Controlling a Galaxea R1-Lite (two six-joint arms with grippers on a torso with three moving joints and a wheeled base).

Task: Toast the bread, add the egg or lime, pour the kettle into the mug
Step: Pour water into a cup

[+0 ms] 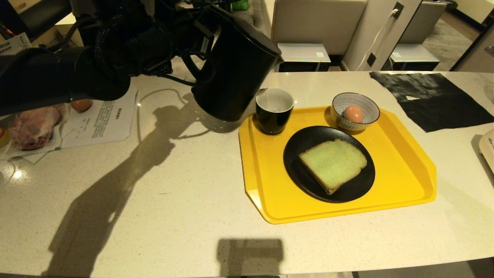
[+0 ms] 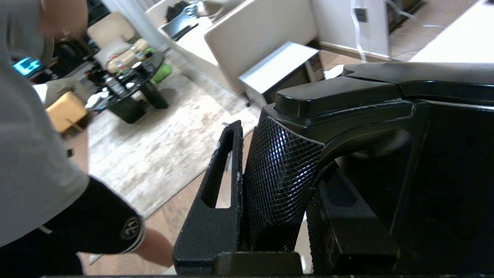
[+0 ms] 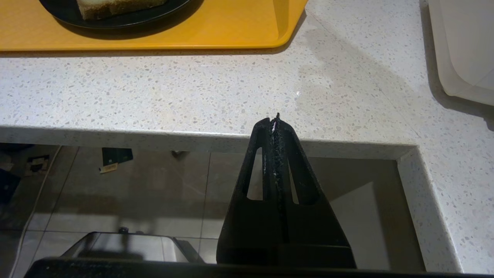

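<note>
Left claw (image 2: 270,216) grips the kettle (image 1: 235,65) by its handle, tilted spout-down, lip just above and left of the mug (image 1: 274,110); your right claw (image 3: 276,127) sits closed, above the tabletop (image 3: 193,96) edge.

— What's behind the pale speckled table (image 1: 162,216)?
— A beige sofa (image 1: 316,23) at upper centre, a white cable (image 1: 376,36) running down a wall panel.
— And the floor?
— A light rug (image 2: 162,143) with a round black coffee table (image 2: 127,83), upper left of the left wrist view.
</note>
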